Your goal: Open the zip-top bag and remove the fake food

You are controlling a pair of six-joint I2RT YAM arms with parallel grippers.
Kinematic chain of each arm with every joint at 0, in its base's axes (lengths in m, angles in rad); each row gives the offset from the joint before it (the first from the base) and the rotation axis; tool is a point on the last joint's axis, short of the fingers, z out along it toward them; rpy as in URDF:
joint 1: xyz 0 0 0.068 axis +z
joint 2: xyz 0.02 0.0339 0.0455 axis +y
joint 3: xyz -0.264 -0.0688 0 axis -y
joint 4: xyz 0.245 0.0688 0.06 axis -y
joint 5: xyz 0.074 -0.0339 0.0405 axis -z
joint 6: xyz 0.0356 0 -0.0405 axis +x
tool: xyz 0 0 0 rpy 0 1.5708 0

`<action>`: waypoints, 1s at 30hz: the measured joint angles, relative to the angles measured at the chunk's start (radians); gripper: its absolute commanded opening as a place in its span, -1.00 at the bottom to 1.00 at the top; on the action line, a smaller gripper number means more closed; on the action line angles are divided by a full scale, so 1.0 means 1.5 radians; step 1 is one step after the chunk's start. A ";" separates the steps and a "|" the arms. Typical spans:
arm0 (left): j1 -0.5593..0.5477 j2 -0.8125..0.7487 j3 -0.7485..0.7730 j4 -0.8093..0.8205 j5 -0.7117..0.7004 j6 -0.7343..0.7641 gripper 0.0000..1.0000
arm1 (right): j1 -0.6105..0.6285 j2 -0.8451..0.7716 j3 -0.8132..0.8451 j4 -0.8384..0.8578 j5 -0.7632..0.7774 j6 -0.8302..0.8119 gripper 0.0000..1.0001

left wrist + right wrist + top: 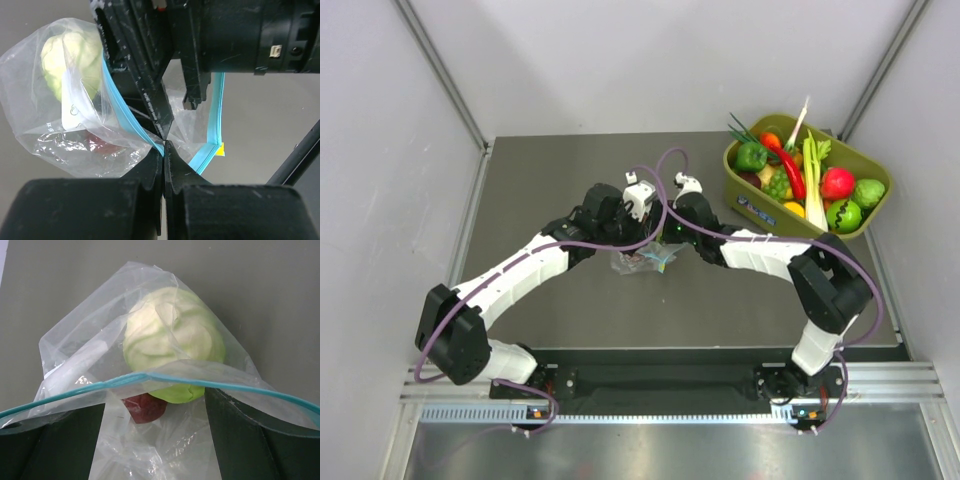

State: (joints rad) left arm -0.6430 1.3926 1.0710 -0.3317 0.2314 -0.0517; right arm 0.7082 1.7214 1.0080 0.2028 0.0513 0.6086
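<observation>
The zip-top bag [642, 262] hangs above the dark table between both arms. My left gripper [640, 246] is shut on its teal zip strip [150, 137], with the fingertips [163, 145] pinching it. My right gripper [667, 244] is open, its fingers [250, 435] spread wide at the bag's mouth. The strip [150, 376] and the plastic drape across them. I cannot tell whether the fingers are inside the bag. The fake food is inside: a pale green cabbage [172, 340], also in the left wrist view [70, 57], and a dark red piece [144, 407] below it.
An olive-green tub [752, 203] stands at the back right, filled with other toy fruit and vegetables. Grey walls close in the table on the left, back and right. The right gripper's black body [210, 35] hangs close over the left fingers.
</observation>
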 measured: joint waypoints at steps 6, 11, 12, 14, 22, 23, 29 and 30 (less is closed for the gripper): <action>0.000 0.000 0.000 0.000 0.000 0.000 -1.00 | 0.004 0.005 0.001 -0.009 0.002 0.022 0.59; 0.001 0.000 0.000 0.001 0.000 0.000 -1.00 | 0.008 0.010 0.001 -0.005 0.017 0.038 0.59; 0.000 0.000 0.000 0.001 0.000 -0.001 -1.00 | 0.009 0.015 0.002 -0.001 0.019 0.041 0.60; 0.001 0.000 0.000 0.001 0.000 -0.001 -1.00 | 0.014 0.028 0.010 0.002 0.028 0.047 0.59; 0.000 0.000 0.000 0.002 0.000 -0.001 -1.00 | 0.027 0.071 0.031 0.027 0.070 0.063 0.59; 0.000 0.000 0.000 0.002 0.000 -0.001 -1.00 | 0.027 0.075 0.033 0.031 0.074 0.064 0.51; -0.001 0.000 0.000 0.005 0.006 -0.001 -1.00 | 0.028 0.106 0.058 0.060 0.077 0.066 -0.23; -0.001 0.000 0.000 0.005 0.007 -0.001 -1.00 | 0.028 0.109 0.058 0.066 0.076 0.066 -0.29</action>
State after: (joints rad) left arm -0.6445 1.3926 1.0706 -0.3244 0.2424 -0.0532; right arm 0.7509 1.8847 1.0950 0.3016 0.1658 0.7074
